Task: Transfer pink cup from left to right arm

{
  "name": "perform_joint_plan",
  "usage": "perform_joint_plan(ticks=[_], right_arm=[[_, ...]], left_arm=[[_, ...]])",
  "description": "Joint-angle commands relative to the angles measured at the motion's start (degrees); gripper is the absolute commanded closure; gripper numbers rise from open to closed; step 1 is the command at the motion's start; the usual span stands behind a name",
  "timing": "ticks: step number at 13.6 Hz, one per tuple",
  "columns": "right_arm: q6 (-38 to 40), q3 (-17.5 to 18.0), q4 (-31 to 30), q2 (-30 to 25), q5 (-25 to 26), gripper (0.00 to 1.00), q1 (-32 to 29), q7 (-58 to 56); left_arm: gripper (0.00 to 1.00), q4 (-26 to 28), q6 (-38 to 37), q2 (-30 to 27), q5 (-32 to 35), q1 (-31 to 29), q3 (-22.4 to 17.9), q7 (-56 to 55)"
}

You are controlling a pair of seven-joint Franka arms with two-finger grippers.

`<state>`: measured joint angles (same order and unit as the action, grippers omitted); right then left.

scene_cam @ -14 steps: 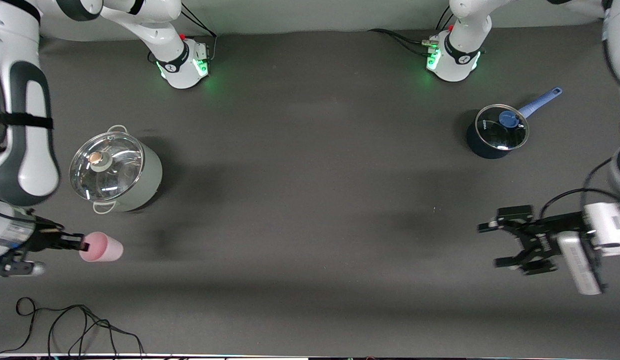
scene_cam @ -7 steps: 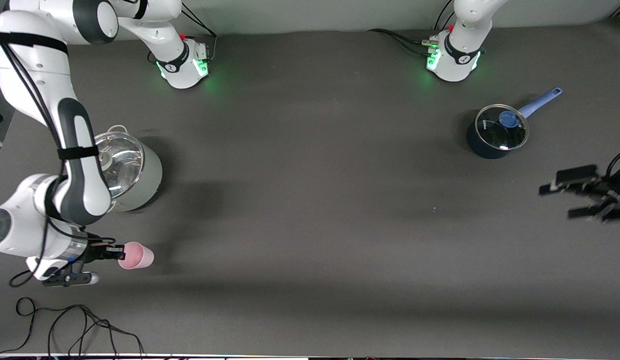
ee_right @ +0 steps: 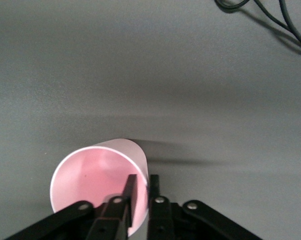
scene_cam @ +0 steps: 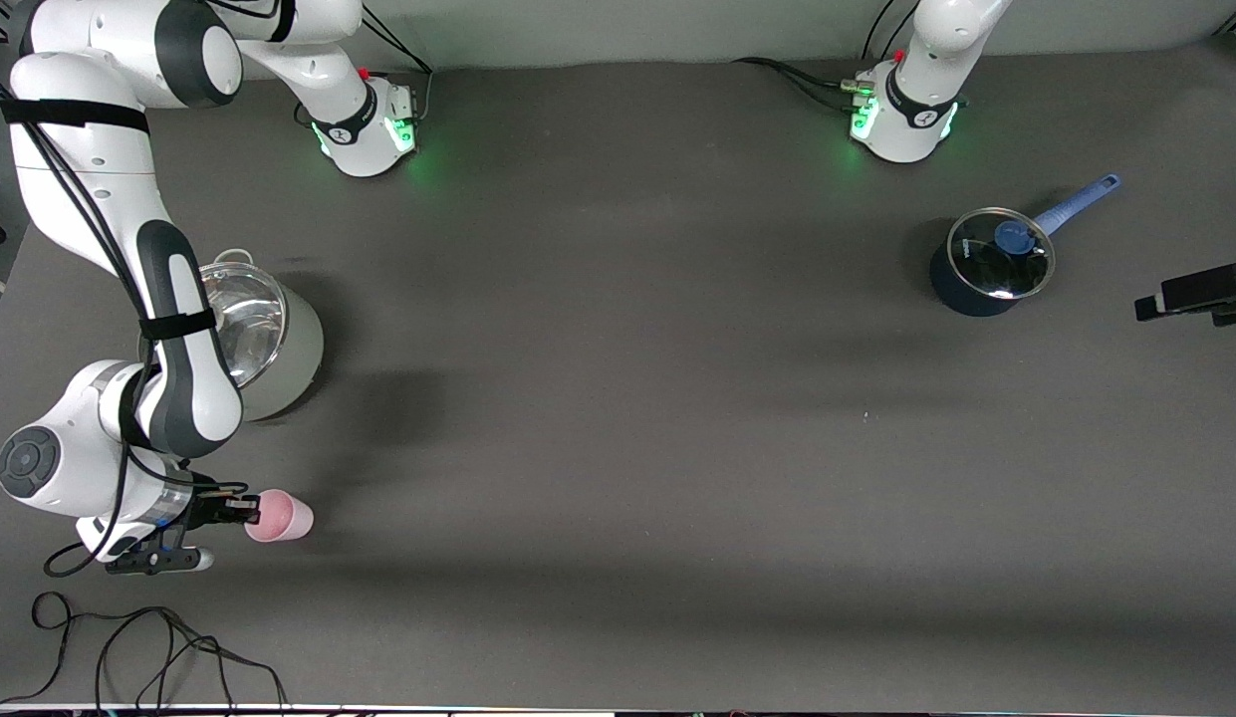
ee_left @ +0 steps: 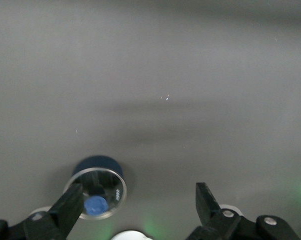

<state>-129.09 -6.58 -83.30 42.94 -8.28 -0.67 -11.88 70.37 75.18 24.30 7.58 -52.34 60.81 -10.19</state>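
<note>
I see even, soft light from above on the dark grey matte table (scene_cam: 618, 448), with broad faint shadow bands across it. Green lamps glow at both arm bases. The glass lid of the small dark-blue saucepan (scene_cam: 1002, 257) gives glare. The left wrist view is hazy and soft; the right wrist view is sharper.

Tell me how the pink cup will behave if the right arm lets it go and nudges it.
The pink cup looks thin-walled and plain, so probably light and easily shoved. The right gripper is opening around its rim, one jaw inside; a slip seems possible. Its round, tapered body would likely roll in a curve if tipped.
</note>
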Motion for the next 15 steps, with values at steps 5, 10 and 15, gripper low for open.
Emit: perform_joint_plan(ticks=[5, 10, 15], right_arm=[[-0.4, -0.2, -0.7, -1.2, 0.5, 0.00, -0.5, -1.5], [6.1, -0.6, -0.4, -6.6, 0.8, 0.00, 0.1, -1.2], [18.3, -0.9, -0.9, -19.5, 6.2, 0.00, 0.0, -1.7]], left_arm=[[0.00, 2.1, -2.5, -2.8, 1.2, 0.7, 0.4, -4.9], [0.00, 3.8, -1.8, -5.1, 1.2, 1.4, -0.5, -4.0], [0.00, 3.0, -1.9, -6.2, 0.3, 8.5, -12.1, 2.9]])
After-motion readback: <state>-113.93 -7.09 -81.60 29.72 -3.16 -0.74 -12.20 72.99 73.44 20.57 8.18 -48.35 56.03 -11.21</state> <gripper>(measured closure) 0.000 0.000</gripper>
